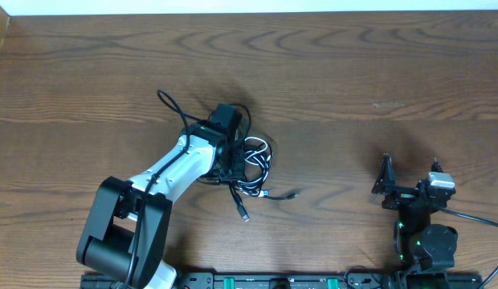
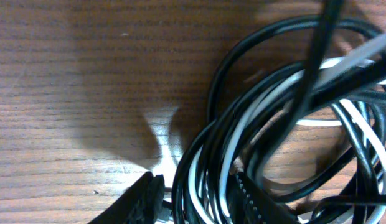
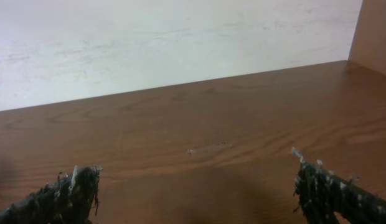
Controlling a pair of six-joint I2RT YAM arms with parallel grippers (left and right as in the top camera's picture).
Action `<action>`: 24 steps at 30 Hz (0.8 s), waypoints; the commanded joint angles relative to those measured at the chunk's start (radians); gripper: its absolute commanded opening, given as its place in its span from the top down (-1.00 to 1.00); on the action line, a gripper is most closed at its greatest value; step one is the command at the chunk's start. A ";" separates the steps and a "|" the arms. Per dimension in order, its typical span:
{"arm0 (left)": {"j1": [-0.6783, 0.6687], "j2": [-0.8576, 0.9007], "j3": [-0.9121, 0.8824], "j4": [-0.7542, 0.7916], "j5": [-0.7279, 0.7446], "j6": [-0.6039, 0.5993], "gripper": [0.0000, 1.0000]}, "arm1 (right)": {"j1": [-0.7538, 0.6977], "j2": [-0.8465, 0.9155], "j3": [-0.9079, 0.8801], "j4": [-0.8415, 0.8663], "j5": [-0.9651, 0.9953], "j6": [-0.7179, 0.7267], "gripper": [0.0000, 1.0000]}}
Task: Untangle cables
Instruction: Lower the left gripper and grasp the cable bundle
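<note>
The cables [image 1: 255, 163] lie in a tangle of black loops and one white cord at the table's middle left. Two plug ends trail out towards the front [image 1: 245, 215] and the right [image 1: 293, 193]. My left gripper [image 1: 233, 159] is down on the tangle's left side. In the left wrist view its fingers [image 2: 202, 199] straddle several black and white strands of the cables [image 2: 286, 118], with a thin gap at the left finger. My right gripper [image 1: 385, 183] is open and empty far to the right, and its view [image 3: 196, 186] shows bare wood and the white wall.
The wooden table [image 1: 353, 72] runs to a white wall at the back. The left arm's own black cable [image 1: 170, 106] loops out behind its wrist. A wooden side panel [image 3: 373, 31] stands at the far right.
</note>
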 commanded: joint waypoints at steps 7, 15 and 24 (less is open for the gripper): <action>-0.002 0.017 -0.056 0.079 -0.010 -0.010 0.59 | -0.005 -0.008 -0.001 -0.005 -0.002 -0.007 -0.98; -0.002 0.016 -0.068 0.111 -0.010 -0.008 0.85 | -0.005 -0.008 -0.001 -0.005 -0.002 -0.007 -0.99; -0.002 -0.117 -0.010 0.127 -0.010 0.130 0.85 | -0.005 -0.008 -0.001 -0.005 -0.002 -0.007 -0.99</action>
